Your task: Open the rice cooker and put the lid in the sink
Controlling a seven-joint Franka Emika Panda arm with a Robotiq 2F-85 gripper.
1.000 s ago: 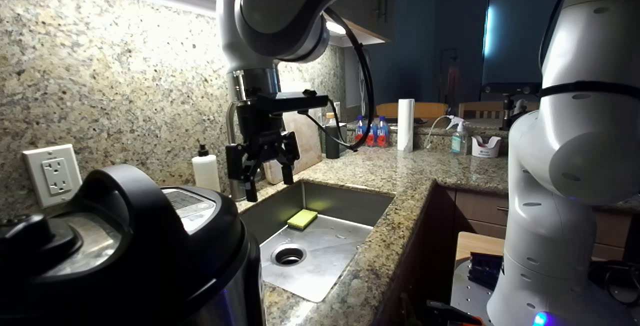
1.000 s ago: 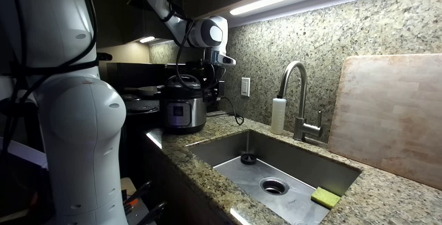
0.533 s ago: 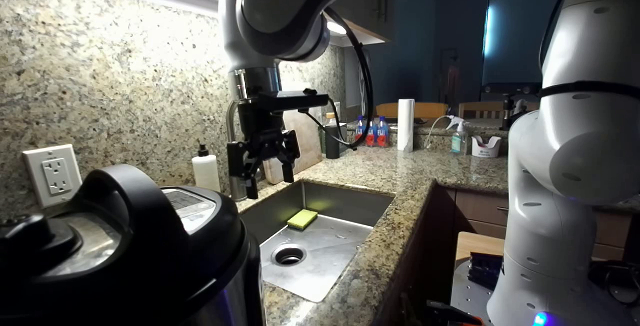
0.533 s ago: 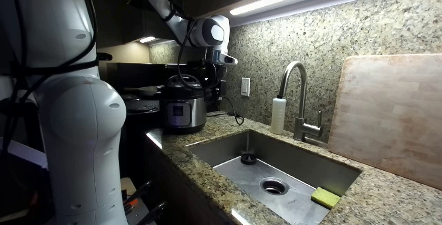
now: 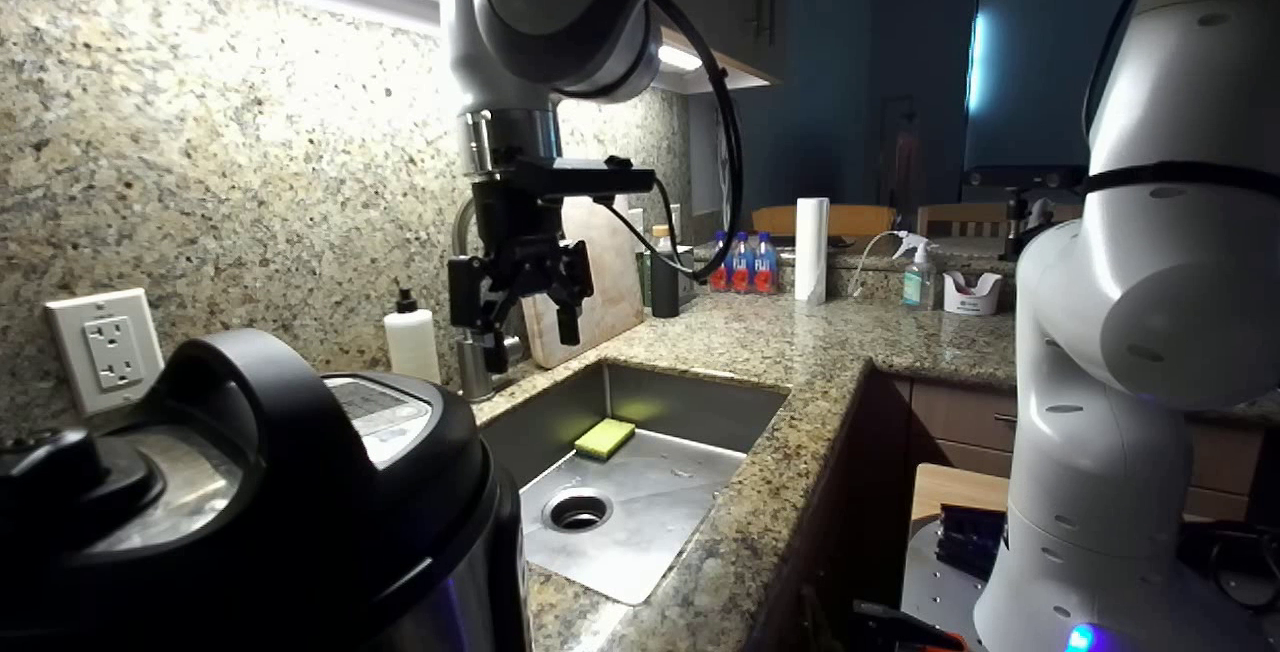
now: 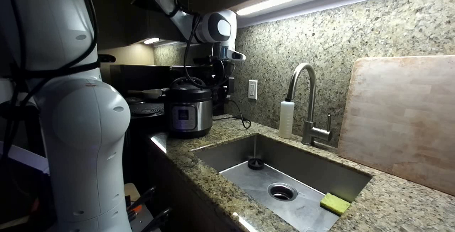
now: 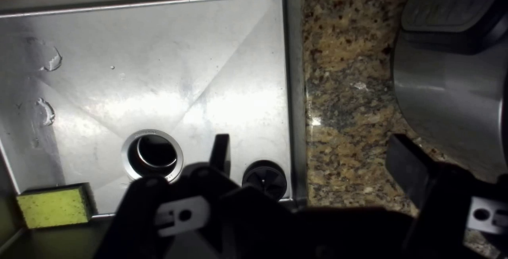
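The rice cooker [image 5: 455,572] stands on the granite counter, with its steel body [image 6: 204,116] beside the sink in an exterior view. Its black lid [image 5: 300,412] with an arched handle sits closed on top; it also shows in an exterior view [image 6: 186,92]. In the wrist view only the cooker's steel side [image 7: 444,88] and control panel show; the lid is out of view. The steel sink [image 5: 640,532] also shows in an exterior view [image 6: 241,180] and the wrist view [image 7: 238,52]. My gripper [image 5: 532,342] is open and empty, pointing down above the sink's cooker-side edge; its fingers [image 7: 308,138] are wide apart.
A yellow sponge [image 5: 605,439], the drain [image 6: 282,191] and a black stopper [image 6: 255,163] are in the sink. A soap bottle [image 6: 286,119], the faucet [image 6: 311,96] and a cutting board [image 6: 398,118] stand along the backsplash. A cable [image 6: 241,112] lies behind the cooker.
My gripper has risen in the last half second, staying open and at about the same side position. The cooker, lid and sink have not moved.
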